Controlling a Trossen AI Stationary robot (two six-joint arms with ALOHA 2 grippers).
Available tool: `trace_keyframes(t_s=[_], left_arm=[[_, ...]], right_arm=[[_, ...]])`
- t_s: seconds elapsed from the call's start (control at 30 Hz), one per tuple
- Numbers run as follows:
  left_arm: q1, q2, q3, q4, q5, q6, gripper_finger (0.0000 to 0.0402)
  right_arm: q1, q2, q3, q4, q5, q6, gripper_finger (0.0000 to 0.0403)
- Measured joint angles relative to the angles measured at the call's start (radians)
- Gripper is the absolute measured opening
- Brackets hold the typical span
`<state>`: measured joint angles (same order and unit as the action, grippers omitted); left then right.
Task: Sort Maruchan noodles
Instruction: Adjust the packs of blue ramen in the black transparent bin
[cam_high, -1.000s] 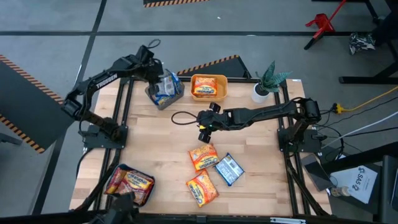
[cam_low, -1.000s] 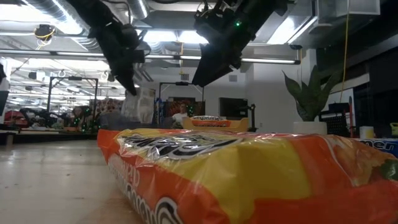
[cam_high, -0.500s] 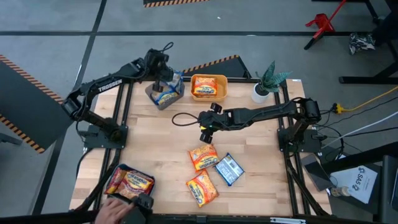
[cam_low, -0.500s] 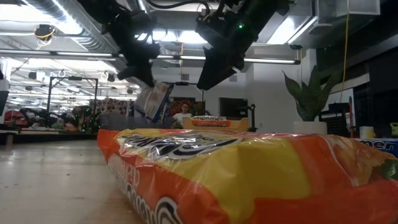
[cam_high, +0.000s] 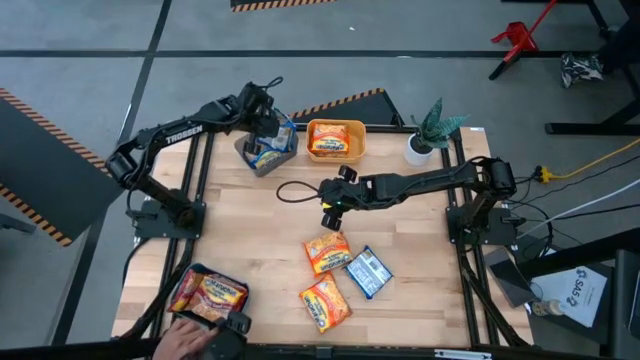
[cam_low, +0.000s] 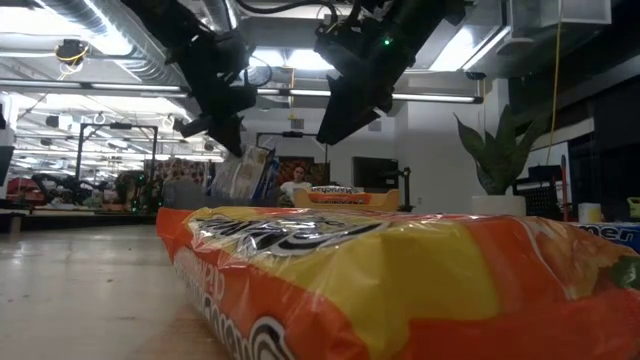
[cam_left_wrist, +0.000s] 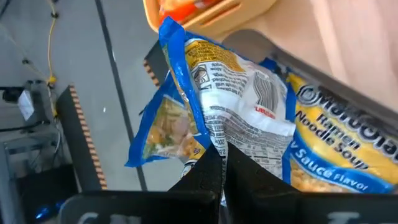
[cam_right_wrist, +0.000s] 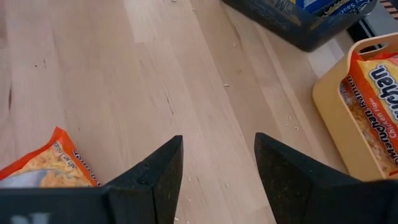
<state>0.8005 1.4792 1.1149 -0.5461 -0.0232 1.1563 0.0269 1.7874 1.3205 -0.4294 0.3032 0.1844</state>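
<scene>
My left gripper (cam_high: 264, 120) is shut on a blue noodle packet (cam_left_wrist: 230, 106) over the grey bin (cam_high: 250, 160) at the far left, which holds other blue packets (cam_left_wrist: 339, 146). In the low view the packet (cam_low: 246, 175) hangs under that gripper (cam_low: 226, 125). My right gripper (cam_high: 329, 207) is open and empty above the table's middle. Two orange packets (cam_high: 326, 251) (cam_high: 325, 303) and one blue packet (cam_high: 368, 272) lie flat on the table nearer the front. My left gripper pinches the blue packet between its two fingers at a crumpled edge (cam_left_wrist: 214, 149) on its white printed back. The fingers come from above, slanting down. The packet hangs tilted below them over the grey bin; whether its lower end touches the packets in the bin, I cannot tell.
A yellow-orange bin (cam_high: 355, 150) with orange packets stands at the far middle, beside a potted plant (cam_high: 428, 135). A teal bin (cam_high: 238, 312) with red-orange packets sits at the near left corner, with a person's hand (cam_high: 185, 335) by it. A black cord (cam_high: 290, 188) loops out from my right gripper, above the table.
My left gripper has carried the blue packet toward the table's right over the grey bin, still shut on it. A person's hand has come in at the near left corner by the teal bin.
</scene>
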Motion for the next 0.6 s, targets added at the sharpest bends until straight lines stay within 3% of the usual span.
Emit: trace_keyframes(t_s=[0.4,0.6], left_arm=[[-0.036,0.002,0.001,-0.17,-0.079,0.032,0.003],[-0.092,-0.038,0.001,-0.266,-0.118,0.025,0.0046]], right_arm=[[0.0,0.0,0.0,0.025,-0.109,-0.031,0.0186],[-0.003,0.007,0.0,0.1,-0.059,-0.053,0.0186]])
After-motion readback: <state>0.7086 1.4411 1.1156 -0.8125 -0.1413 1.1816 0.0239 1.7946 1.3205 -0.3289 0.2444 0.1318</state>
